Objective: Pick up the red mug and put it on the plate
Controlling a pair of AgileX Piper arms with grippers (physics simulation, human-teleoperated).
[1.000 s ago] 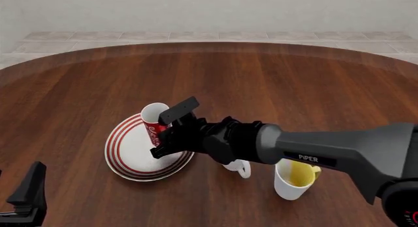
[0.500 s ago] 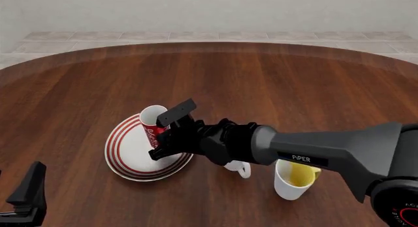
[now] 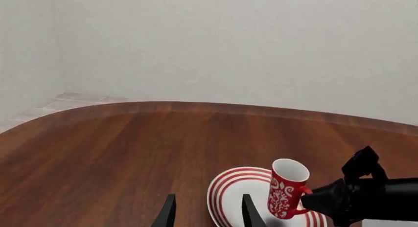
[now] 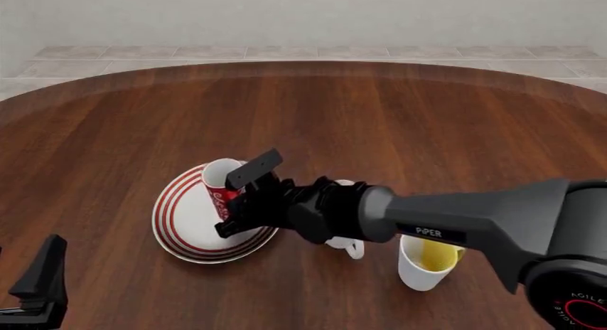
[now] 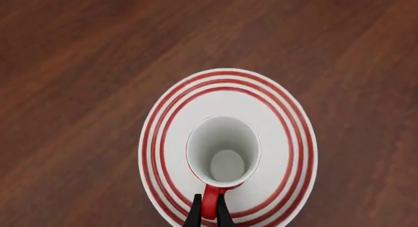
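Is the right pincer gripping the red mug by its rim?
No, the right pincer is pinching the red mug by its handle, with the rim left free above the plate.

Front looks down forward; both wrist views share the plate (image 5: 287, 119).

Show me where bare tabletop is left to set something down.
Free: the brown wooden table beyond the red-ringed white plate, and its left side. Crowded: the plate, where the right gripper holds the tall red mug, and near right, with the plain white mug and yellow-lined mug.
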